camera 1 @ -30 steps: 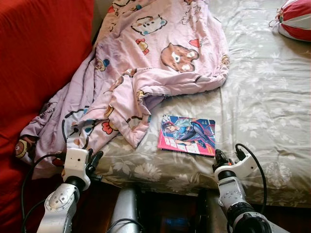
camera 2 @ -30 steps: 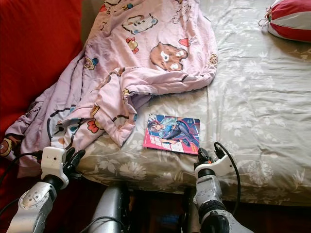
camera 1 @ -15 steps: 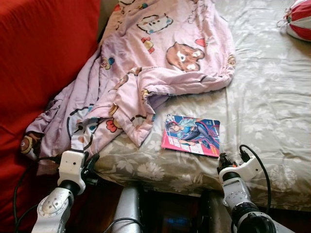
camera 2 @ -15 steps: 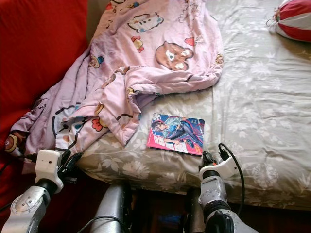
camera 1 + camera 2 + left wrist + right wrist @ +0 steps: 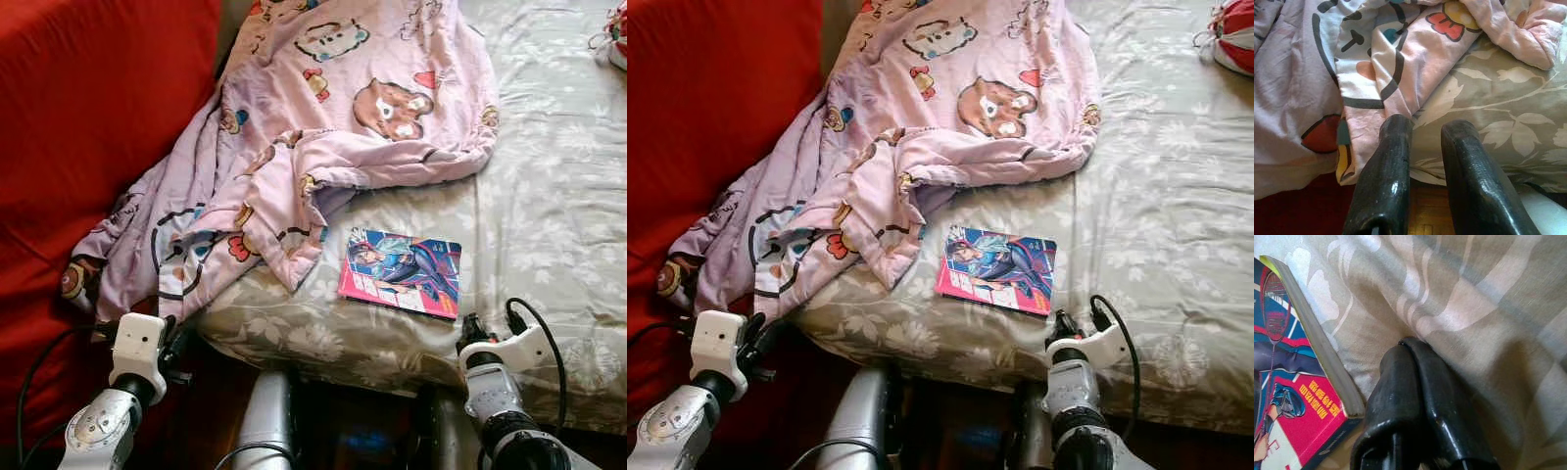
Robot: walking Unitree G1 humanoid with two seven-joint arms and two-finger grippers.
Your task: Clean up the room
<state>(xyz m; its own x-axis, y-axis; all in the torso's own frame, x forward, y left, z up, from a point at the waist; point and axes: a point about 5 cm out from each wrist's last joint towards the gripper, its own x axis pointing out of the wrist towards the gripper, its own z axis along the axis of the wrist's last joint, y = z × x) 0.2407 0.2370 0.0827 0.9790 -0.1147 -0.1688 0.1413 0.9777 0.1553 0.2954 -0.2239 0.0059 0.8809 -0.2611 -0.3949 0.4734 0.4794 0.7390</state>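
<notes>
Right gripper (image 5: 1410,350) clenched empty, tips pressed on bed sheet (image 5: 549,196) just beside comic book (image 5: 402,272), likely staged for pickup. Left gripper (image 5: 1425,132) parted slightly, empty, aimed at pink blanket (image 5: 323,127) spilling off bed's corner.

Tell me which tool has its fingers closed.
The right tool: fingers pressed together by the comic book. The left tool, at the pink blanket, shows a gap.

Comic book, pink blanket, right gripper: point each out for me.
comic book (image 5: 402,273), left eye view, middle of its cover.
pink blanket (image 5: 323,117), left eye view, on its spread upper part.
right gripper (image 5: 1411,361), right wrist view, at the closed fingertips.
</notes>
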